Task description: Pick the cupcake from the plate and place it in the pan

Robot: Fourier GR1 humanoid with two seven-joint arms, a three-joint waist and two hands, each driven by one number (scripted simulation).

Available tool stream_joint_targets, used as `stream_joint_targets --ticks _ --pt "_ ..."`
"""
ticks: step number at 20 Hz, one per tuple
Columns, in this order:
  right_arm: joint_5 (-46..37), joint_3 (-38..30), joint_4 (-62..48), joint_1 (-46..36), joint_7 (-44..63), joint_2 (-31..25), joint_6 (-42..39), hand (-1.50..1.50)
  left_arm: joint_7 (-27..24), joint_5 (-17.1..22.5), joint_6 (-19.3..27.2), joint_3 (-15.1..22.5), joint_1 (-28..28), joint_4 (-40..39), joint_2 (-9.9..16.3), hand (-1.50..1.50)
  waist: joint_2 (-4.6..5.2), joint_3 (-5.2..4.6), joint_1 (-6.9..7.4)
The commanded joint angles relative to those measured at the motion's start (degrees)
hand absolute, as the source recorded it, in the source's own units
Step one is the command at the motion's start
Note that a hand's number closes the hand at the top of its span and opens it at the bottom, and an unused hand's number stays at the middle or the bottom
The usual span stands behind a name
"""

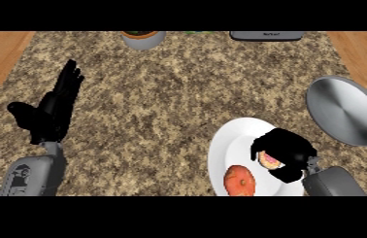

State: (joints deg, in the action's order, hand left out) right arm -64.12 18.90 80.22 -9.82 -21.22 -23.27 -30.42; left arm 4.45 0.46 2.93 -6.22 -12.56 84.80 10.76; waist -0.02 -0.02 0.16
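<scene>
Granite counter [179, 86], right hand [287, 152] seemingly gripping cupcake [269, 160]

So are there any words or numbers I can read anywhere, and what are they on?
No text here can be read.
Dark appliance at the counter's far edge: a small dark mark on its front, too small and blurred to read.
Left forearm: a dark marking on the grey cover, not legible as letters.
White plate, pan, pot: no writing visible.
</scene>
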Motion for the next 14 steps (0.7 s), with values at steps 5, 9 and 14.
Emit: stream_joint_targets --ticks 5,9,14 --pt "-3.77 -0.66 0.42 1.34 -3.44 0.68 1.47 1.5 3.13 -1.04 0.56 -0.32 -3.41 0.22 -0.03 0.0 0.0 0.02 -0.23" --pt "-0.35 -14.55 -6.33 -4.25 25.65 16.56 -0.23 1.5 1.48 -0.75 0.59 0.09 -1.99 -0.38 -0.74 0.0 0.2 -0.07 -0.46" --pt "1.28 -23.08 -7.2 -8.63 47.94 22.96 8.48 1.5 0.5 -0.53 -0.2 0.3 -0.83 0.03 -0.64 0.0 0.27 -0.01 1.09"
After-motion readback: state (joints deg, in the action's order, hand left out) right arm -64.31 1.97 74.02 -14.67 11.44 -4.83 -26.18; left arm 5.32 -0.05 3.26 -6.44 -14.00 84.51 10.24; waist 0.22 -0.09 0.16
